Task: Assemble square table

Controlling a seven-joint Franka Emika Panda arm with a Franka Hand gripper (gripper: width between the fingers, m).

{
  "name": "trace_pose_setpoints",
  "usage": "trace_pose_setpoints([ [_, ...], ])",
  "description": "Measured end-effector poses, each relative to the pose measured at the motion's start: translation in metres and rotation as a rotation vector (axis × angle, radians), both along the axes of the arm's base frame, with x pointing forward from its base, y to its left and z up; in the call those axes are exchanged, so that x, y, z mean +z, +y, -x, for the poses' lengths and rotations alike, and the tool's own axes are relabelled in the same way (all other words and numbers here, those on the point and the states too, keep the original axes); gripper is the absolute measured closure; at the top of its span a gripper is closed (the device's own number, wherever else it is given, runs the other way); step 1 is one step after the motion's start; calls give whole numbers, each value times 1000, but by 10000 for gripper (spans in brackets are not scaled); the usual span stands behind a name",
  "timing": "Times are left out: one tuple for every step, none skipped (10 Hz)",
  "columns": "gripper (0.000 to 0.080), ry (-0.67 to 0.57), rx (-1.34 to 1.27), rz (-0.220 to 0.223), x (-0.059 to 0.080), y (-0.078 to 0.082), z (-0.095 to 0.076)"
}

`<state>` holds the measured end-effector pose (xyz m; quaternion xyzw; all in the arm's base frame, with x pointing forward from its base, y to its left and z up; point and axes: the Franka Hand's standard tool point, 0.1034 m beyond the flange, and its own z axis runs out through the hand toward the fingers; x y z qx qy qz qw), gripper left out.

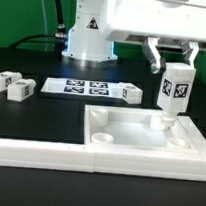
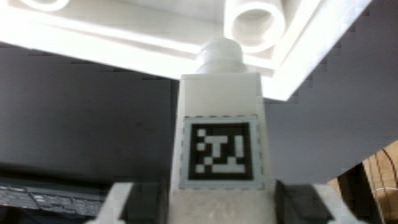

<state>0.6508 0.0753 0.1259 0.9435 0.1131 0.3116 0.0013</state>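
The white square table top (image 1: 118, 142) lies on the black table with its raised rim and round corner sockets up. My gripper (image 1: 170, 62) is shut on a white tagged leg (image 1: 173, 92) and holds it upright. The leg's narrow tip is in the air near the far corner socket (image 1: 163, 124) at the exterior view's right. In the wrist view the leg (image 2: 224, 130) runs from between my fingers toward a socket on the top's corner (image 2: 258, 30). Three more legs lie on the table: two (image 1: 12, 85) at the exterior view's left, one (image 1: 129, 92) by the marker board.
The marker board (image 1: 80, 86) lies flat at the back middle. A long white bar-shaped fence (image 1: 47, 154) runs along the front, against the table top's near edge. The robot base (image 1: 88, 35) stands at the back.
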Motion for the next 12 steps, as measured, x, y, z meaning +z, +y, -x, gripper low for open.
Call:
trace_pose_setpoints([
  [509, 1, -2, -1, -5, 0, -4],
  [509, 4, 6, -1, -10, 6, -6],
  [509, 11, 13, -1, -17, 11, -6],
  [509, 14, 16, -1, -21, 13, -8],
  [509, 11, 20, -2, -22, 17, -11],
  [509, 9, 28, -4, -22, 23, -12],
  [509, 12, 34, -3, -22, 27, -10],
  [509, 17, 35, -2, -20, 26, -8],
  [509, 16, 36, -1, -19, 26, -6],
  [509, 20, 39, 0, -21, 27, -2],
  [509, 14, 45, 1, -22, 31, 0],
  [509, 7, 47, 1, -22, 33, 0],
])
